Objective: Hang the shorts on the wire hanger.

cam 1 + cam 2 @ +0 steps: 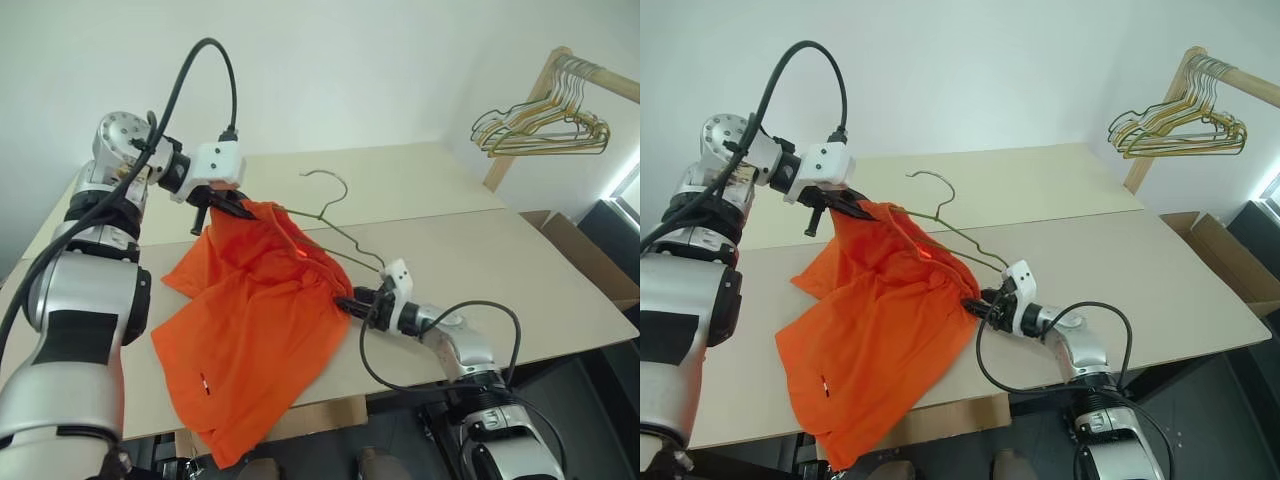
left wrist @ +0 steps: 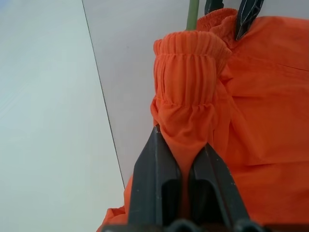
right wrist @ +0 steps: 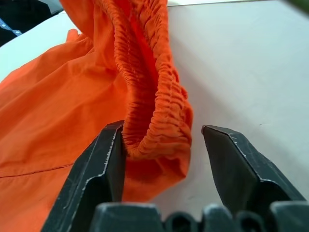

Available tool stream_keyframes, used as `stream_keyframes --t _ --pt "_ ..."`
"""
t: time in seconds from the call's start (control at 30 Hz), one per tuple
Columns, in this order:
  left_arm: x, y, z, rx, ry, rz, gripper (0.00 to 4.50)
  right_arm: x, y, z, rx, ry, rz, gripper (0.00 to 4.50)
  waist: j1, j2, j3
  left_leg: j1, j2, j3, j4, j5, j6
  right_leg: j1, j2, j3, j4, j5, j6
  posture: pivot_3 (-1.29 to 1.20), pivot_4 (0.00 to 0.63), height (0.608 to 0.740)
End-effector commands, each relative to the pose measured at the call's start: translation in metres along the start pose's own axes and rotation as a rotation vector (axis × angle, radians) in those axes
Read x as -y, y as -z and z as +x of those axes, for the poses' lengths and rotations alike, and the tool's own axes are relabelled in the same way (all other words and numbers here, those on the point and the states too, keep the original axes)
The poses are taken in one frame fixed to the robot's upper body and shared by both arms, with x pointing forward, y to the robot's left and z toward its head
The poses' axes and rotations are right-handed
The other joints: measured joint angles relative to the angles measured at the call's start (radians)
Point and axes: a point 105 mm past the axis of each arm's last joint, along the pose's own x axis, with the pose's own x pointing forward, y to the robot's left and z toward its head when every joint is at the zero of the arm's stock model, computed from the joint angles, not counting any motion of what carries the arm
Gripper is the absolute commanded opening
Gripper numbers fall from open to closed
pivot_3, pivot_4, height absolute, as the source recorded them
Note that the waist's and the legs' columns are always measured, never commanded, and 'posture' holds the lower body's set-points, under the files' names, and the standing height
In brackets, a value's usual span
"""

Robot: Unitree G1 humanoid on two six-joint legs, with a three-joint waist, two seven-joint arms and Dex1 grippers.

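Shorts drape off table edge, hanger rack behind.

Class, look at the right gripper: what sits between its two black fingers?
In the right wrist view, the right gripper stands open with the gathered waistband of the orange shorts between its fingers, against one; the other stands apart.

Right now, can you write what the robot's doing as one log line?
left gripper: shut on shorts waistband | right gripper: open around waistband | wire hanger: inside shorts
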Motion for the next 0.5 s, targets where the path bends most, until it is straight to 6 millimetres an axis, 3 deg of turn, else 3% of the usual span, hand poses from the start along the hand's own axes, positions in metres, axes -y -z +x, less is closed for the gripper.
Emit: stream_keyframes --t 0.03,0.17,0.3,0.5 --pt "-0.011 -0.013 -0.011 0.017 -0.054 0.042 0.0 -0.002 -0.011 0.004 0.01 -0.024 -0.029 1.62 0.0 0.0 0.0 0.0 0.0 0.0 0.0 0.0 0.0 0.0 0.0 0.0 0.0 0.0 0.0 0.04 0.0 0.74" --pt "-0.011 -0.01 -0.013 0.009 -0.065 0.035 0.0 0.003 -0.012 0.002 0.018 0.011 -0.023 0.16 0.0 0.0 0.0 0.0 0.0 0.0 0.0 0.0 0.0 0.0 0.0 0.0 0.0 0.0 0.0 0.05 0.0 0.74" --pt "-0.009 -0.006 -0.015 0.001 -0.066 0.03 0.0 0.009 -0.019 -0.004 0.039 0.051 -0.024 0.08 0.0 0.0 0.0 0.0 0.0 0.0 0.0 0.0 0.0 0.0 0.0 0.0 0.0 0.0 0.0 0.04 0.0 0.74" --pt "-0.001 0.001 -0.022 -0.018 -0.042 0.049 0.0 0.019 -0.034 -0.03 0.047 0.071 -0.045 0.08 0.0 0.0 0.0 -0.001 0.0 -0.001 0.0 0.0 0.0 -0.001 0.0 0.0 0.0 0.0 0.0 0.03 0.0 0.74"
